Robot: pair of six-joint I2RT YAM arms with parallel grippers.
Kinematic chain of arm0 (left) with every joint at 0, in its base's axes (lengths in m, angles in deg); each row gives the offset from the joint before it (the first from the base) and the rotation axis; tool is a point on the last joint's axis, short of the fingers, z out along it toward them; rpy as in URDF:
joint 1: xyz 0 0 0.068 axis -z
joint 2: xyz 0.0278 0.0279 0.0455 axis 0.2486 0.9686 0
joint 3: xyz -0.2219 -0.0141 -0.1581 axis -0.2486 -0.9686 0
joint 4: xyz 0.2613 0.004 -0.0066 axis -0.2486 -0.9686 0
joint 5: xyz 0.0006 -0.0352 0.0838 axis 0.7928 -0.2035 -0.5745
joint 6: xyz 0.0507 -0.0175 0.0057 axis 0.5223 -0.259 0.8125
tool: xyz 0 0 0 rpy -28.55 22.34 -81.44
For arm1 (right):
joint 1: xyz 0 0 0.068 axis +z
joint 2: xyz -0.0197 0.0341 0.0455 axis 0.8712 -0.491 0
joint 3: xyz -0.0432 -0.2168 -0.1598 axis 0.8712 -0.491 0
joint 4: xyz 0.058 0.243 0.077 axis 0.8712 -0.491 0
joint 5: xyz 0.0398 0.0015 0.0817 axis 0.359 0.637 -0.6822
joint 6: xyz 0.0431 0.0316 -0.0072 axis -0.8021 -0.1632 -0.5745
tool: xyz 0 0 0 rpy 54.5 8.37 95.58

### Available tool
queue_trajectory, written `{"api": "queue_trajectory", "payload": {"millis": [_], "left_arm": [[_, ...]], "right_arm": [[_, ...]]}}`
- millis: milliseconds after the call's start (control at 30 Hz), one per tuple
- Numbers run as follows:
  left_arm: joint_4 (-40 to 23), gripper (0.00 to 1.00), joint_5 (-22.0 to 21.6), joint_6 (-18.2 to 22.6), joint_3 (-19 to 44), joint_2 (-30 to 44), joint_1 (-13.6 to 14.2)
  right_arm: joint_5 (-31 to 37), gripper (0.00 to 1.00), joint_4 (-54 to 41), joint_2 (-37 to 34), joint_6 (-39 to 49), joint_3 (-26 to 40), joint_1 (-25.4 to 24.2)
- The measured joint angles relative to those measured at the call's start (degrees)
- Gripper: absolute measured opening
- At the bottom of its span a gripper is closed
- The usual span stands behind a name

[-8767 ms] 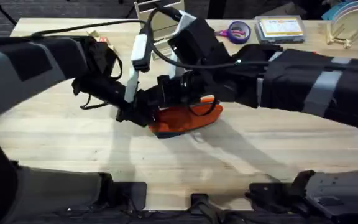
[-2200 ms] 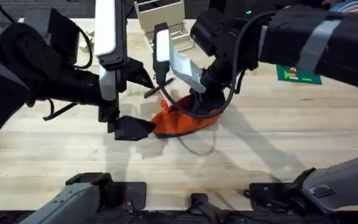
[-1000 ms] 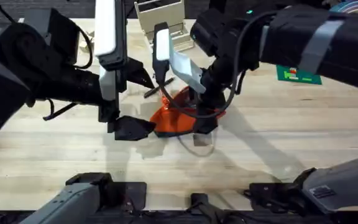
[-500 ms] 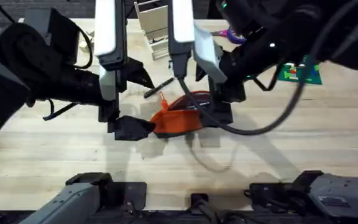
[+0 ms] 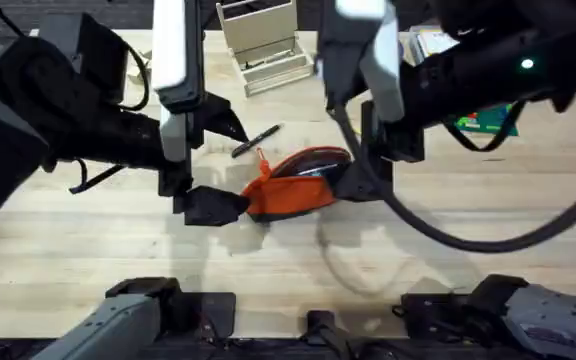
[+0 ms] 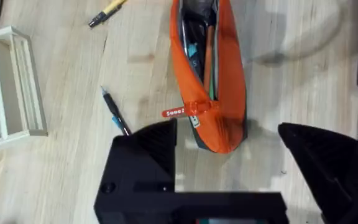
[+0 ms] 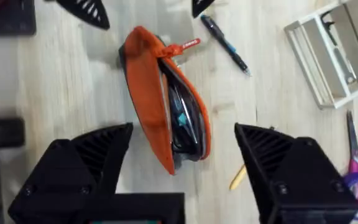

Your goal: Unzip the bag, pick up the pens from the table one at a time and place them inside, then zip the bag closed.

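Observation:
The orange bag [image 5: 290,194] lies mid-table with its zipper open, showing a dark inside [image 6: 199,43] with items in it. Its red-tagged pull [image 6: 178,112] sits at the end nearest my left gripper [image 6: 225,132], which is open and raised, its fingers near that end of the bag. My right gripper [image 7: 184,130] is open and hovers above the bag's other end [image 7: 166,112], holding nothing. A black pen [image 5: 256,140] lies on the table [image 5: 118,260] just behind the bag. A yellow pen [image 7: 238,177] lies further off, beyond the bag's far end.
A pale wooden box with compartments stands at the back behind the pens. Purple-handled scissors [image 7: 355,155] lie near it. A green card [image 5: 483,115] sits at the right under the right arm. Bare tabletop stretches in front of the bag.
The right gripper has lifted off the bag and drawn back to the right. The bag's zipper now gapes open and the bag has settled flatter. The left gripper has opened and risen.

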Motion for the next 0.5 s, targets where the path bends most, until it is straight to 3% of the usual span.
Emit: {"api": "queue_trajectory", "payload": {"millis": [500], "left_arm": [[0.0, 0.993, 0.0, 0.0, 0.0, 0.0, 0.0]], "right_arm": [[-0.02, 0.998, 1.75, 5.03, -15.93, 0.0, -0.02]]}}
